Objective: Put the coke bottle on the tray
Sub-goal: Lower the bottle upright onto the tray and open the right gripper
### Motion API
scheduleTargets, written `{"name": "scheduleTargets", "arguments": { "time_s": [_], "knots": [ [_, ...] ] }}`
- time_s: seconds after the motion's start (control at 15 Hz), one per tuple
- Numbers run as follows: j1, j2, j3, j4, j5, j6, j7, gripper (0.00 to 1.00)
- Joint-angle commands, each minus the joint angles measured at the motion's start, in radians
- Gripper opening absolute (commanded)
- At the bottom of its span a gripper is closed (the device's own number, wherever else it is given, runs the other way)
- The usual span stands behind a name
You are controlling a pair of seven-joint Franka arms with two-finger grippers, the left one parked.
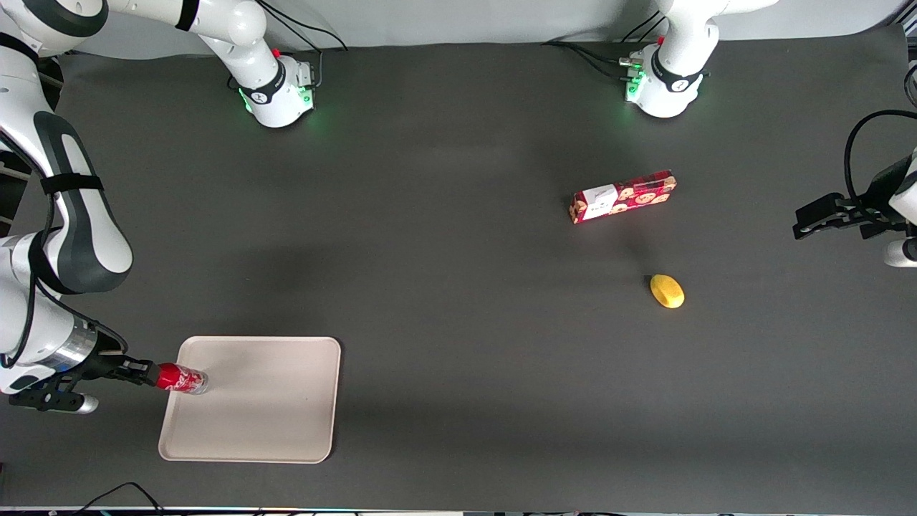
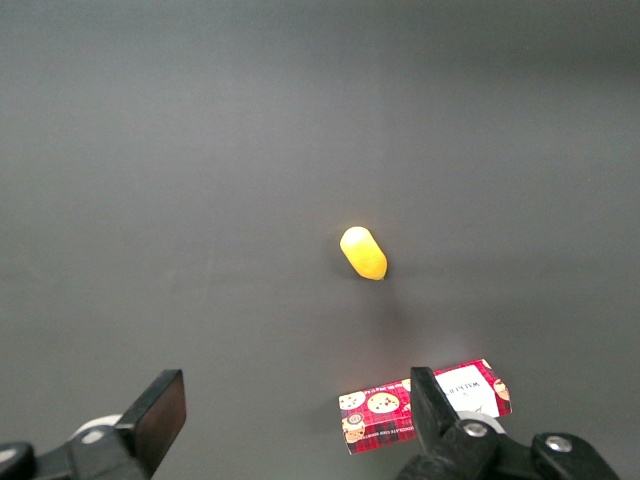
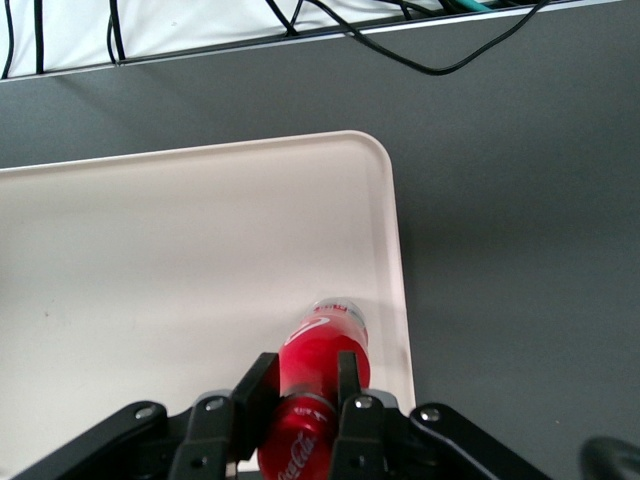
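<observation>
Beige tray [image 1: 272, 423] lies flat at the working arm's end of the table to receive the coke bottle [image 1: 183, 378], which is held upright inside its rim because the gripper [image 1: 147, 373] clamps its fingers [image 3: 347, 385] around the bottle's neck end.

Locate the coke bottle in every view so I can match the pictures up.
Front view: the coke bottle is upright inside the tray's rim at the working arm's end, held in the gripper.
Right wrist view: the coke bottle sits between the gripper's fingers, base over the tray.
Left wrist view: not in it.
Shared landmark: the tray rim beside the bottle.
</observation>
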Motion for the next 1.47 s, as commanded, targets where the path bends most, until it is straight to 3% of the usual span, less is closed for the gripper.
{"name": "scheduleTargets", "arguments": {
  "time_s": [0.0, 0.07, 0.13, 0.2, 0.27, 1.0, 1.4],
  "knots": [
    [0.012, 0.026, -0.001, 0.036, -0.031, 0.008, 0.028, 0.00],
    [0.012, 0.027, -0.001, 0.037, -0.031, 0.008, 0.026, 0.35],
    [0.014, 0.029, -0.001, 0.037, -0.032, 0.009, 0.028, 0.59],
    [0.014, 0.029, -0.001, 0.037, -0.034, 0.009, 0.028, 0.74],
    [0.014, 0.029, -0.001, 0.037, -0.034, 0.009, 0.026, 1.00],
    [0.014, 0.011, -0.007, 0.054, -0.034, 0.000, 0.025, 1.00],
    [-0.018, -0.143, 0.007, 0.053, -0.018, -0.251, 0.031, 1.00]
  ]
}}
